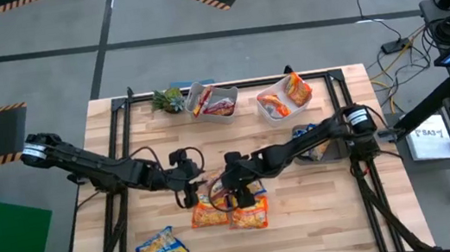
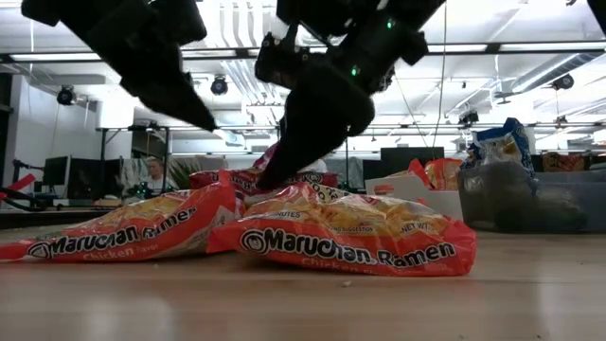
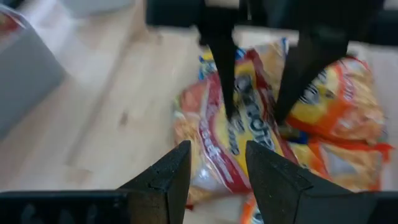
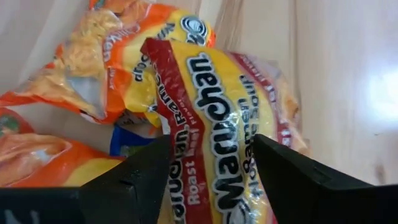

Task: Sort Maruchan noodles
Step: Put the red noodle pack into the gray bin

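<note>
The pale wooden slatted table (image 1: 325, 226) is standing on grey floor. Both the left gripper (image 1: 191, 189) and the right gripper (image 1: 240, 192) are hovering spread open over the crinkly orange-red and pink-red plastic Maruchan packets (image 1: 229, 211), partly hiding them.

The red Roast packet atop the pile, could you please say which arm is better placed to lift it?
Probably the right: the right gripper has open fingers straddling the red packet. The left gripper hovers open beside it.

I see a heap of Maruchan packets (image 1: 223, 206) mid-desk: two orange chicken packets (image 2: 355, 242) lie flat at the front, and a red-and-yellow roast packet (image 4: 214, 118) rests tilted on top of the heap. A blue-yellow packet (image 1: 162, 249) lies alone, well apart, near the front left. More packets stand in two tubs at the back (image 1: 215, 103), (image 1: 294, 91).
</note>
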